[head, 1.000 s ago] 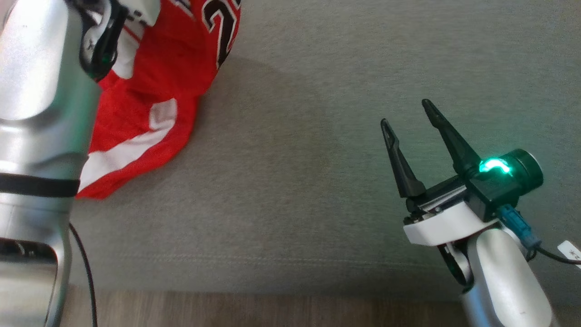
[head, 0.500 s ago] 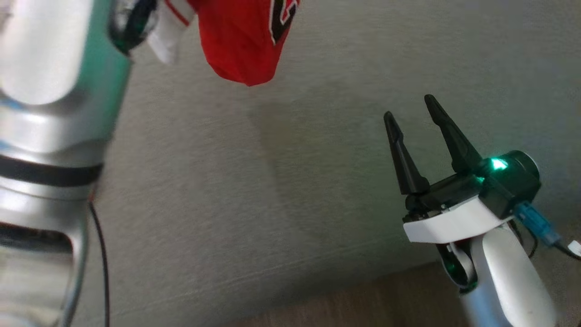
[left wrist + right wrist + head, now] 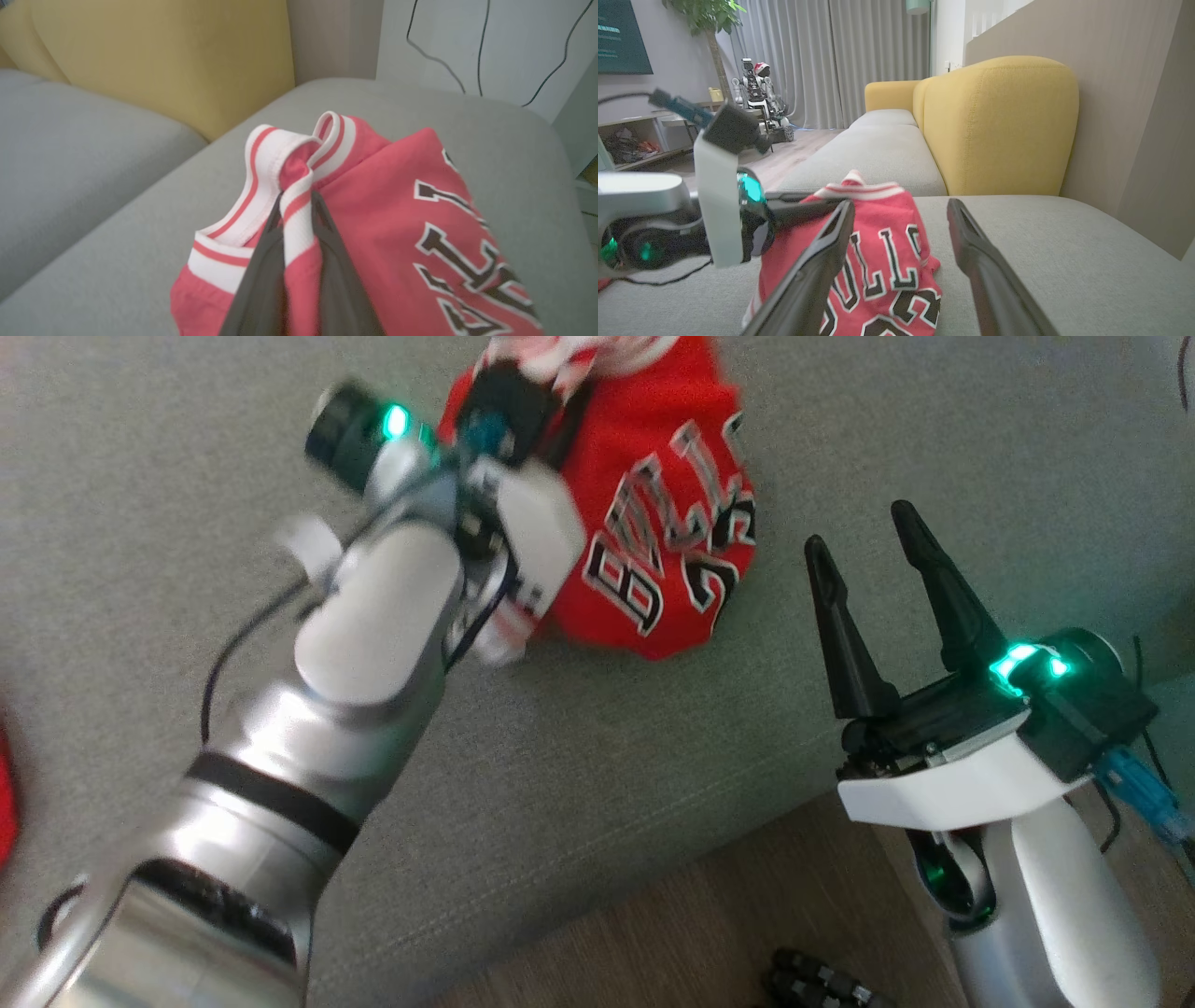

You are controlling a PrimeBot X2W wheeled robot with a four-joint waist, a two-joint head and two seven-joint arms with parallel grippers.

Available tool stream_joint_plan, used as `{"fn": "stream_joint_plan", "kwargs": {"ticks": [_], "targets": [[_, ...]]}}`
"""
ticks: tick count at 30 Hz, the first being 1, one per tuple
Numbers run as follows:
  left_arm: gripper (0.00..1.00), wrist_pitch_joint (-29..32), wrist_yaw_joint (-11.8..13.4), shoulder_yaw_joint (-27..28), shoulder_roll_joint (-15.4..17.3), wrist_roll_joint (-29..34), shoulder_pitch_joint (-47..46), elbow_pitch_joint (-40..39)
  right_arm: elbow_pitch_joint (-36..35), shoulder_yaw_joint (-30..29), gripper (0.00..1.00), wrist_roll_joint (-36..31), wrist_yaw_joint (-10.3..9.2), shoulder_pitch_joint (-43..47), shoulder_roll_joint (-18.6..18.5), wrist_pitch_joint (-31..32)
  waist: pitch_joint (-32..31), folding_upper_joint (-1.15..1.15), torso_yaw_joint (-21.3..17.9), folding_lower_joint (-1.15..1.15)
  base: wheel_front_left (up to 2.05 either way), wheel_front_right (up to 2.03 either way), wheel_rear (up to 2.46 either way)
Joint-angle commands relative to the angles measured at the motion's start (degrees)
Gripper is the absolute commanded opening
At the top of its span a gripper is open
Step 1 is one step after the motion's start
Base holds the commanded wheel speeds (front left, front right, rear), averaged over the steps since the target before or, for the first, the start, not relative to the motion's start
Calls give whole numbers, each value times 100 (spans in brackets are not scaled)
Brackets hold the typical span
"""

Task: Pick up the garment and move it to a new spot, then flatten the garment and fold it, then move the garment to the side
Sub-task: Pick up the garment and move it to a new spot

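Beside the open right pincer (image 3: 857, 527), the left pincer (image 3: 297, 199) clamps the garment (image 3: 674, 476) by its trim.

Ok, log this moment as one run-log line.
phase: relocate | left hand: shut on jersey trim | right hand: open, empty | jersey: bunched on grey cushion

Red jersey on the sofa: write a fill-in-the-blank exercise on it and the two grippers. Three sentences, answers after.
1. The left gripper is ____ on the striped trim of the jersey.
2. The right gripper stands ____, with nothing between its fingers.
3. The sofa backrest behind the jersey is ____ in colour.
Missing words: shut; open; yellow.
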Motion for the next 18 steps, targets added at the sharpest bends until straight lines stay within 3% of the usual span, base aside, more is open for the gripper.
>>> {"fn": "stream_joint_plan", "kwargs": {"ticks": [1,2,3,6,11,15,18], "targets": [[0,-226,141,81,32,5,-214,-1,-233,104,100,22,-1,-146,63,-36,117,0,-53,0,0,0,0],[65,-362,200,28,21,-45,-143,161,-238,113,100,4,-1,-143,63,-36,128,0,-45,0,0,0,0],[100,-461,188,-68,16,-149,-69,229,-238,132,100,-25,-1,-136,63,-36,126,0,-26,0,0,0,0],[100,-805,246,-392,12,-624,88,5,-248,114,100,-152,-1,-73,63,-36,39,0,168,0,0,0,0],[100,-1083,775,-742,11,-1147,349,-761,-186,57,100,-389,-1,166,63,-36,-366,0,802,0,0,0,0],[100,-1099,1309,-423,10,-1019,920,-1544,-58,44,100,-511,-1,349,63,-36,-770,0,1379,0,0,0,0],[100,-1101,1544,19,68,-762,1652,-2169,70,25,100,-534,-1,487,63,-36,-1061,0,1758,0,0,0,0]]}}
